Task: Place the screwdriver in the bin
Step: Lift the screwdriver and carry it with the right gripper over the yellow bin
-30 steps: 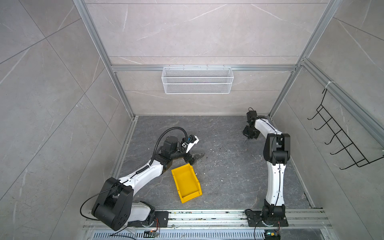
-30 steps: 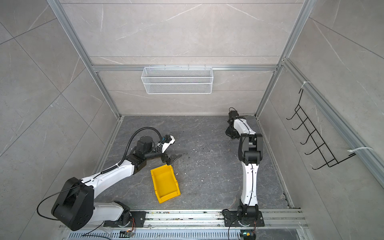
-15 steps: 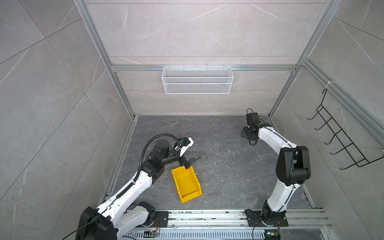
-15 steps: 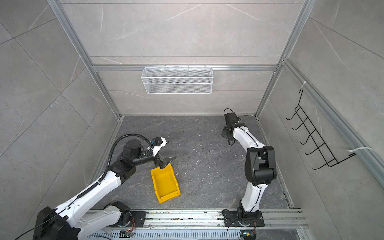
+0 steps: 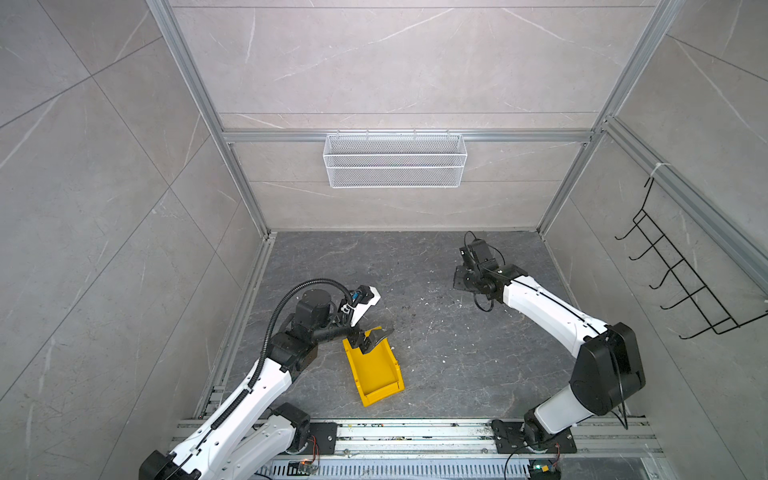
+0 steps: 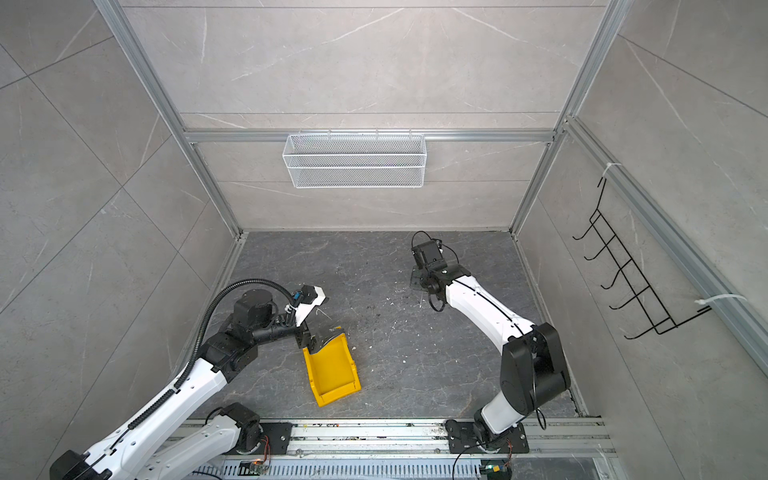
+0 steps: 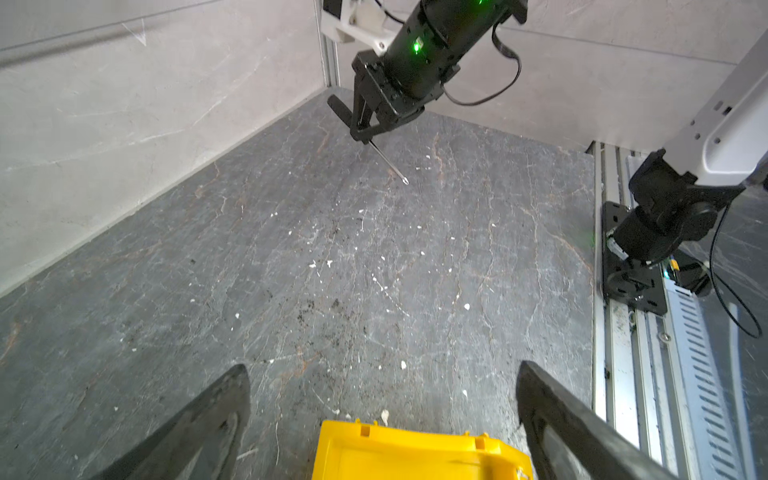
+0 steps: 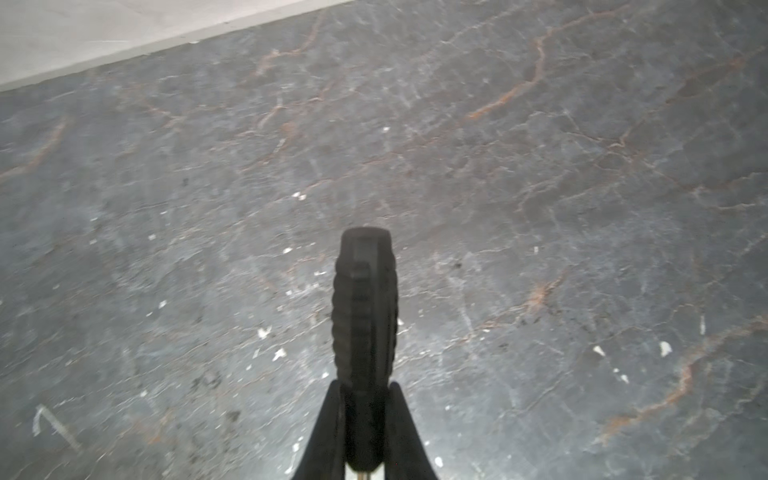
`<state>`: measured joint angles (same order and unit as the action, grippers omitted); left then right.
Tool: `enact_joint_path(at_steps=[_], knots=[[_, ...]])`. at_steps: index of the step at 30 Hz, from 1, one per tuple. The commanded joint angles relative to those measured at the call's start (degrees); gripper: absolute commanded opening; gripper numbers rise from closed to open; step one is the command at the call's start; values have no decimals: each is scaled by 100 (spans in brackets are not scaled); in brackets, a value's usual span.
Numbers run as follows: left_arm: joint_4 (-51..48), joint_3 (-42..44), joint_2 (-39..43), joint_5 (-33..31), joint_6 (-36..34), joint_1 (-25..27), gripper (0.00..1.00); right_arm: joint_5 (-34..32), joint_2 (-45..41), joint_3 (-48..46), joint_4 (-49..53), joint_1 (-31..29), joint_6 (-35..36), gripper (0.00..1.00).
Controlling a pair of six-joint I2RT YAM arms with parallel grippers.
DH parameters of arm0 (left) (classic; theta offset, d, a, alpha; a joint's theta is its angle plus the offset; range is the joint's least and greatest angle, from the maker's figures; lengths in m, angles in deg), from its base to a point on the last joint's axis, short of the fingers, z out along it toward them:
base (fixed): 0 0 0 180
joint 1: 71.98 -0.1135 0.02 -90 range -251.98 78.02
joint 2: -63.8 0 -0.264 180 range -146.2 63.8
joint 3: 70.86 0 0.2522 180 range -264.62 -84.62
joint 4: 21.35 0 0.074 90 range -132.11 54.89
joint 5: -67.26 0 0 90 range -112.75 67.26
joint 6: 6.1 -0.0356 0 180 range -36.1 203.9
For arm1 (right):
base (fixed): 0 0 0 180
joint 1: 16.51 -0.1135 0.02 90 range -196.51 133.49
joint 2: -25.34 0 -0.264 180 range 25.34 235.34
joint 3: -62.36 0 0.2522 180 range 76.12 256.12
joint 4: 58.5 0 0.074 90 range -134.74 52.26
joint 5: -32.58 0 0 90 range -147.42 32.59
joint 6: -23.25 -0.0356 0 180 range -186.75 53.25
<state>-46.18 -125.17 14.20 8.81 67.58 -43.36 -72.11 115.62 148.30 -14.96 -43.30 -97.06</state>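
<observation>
Fingers (image 8: 399,419) of right gripper (image 8: 363,428) clamp screwdriver (image 8: 363,307) handle.

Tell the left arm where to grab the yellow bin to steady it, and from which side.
Grip the bin by its tall back wall, the end nearest the left gripper, coming down from above. That rim is thin enough to slip between the open jaws hanging over it, and the low front lip faces away, so the bin's mouth probably stays clear for the screwdriver.
</observation>
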Motion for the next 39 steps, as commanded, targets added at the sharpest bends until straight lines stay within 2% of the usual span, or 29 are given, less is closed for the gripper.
enact_joint_path(at_steps=[1,6,11,16,23,31,39], knots=[[-715,-92,277,-52,-414,10,100,-273,-244,-82,72,-396,-252,0],[-1374,-95,461,-107,-707,12,100,-384,-284,-21,115,-1129,-592,0],[-1531,147,791,-186,-724,-4,100,-538,-159,56,4,-1966,-834,0],[-2110,205,1156,-470,-864,-2,100,-788,6,49,-177,-2762,-1031,0],[-2574,490,1995,-677,-812,-4,100,-556,413,17,-652,-3764,-1437,0],[-3294,559,2860,-934,-937,-4,99,149,992,0,-824,-4137,-1801,0],[-3581,487,3110,-1024,-983,2,99,466,1182,-72,-865,-4209,-1856,0]])
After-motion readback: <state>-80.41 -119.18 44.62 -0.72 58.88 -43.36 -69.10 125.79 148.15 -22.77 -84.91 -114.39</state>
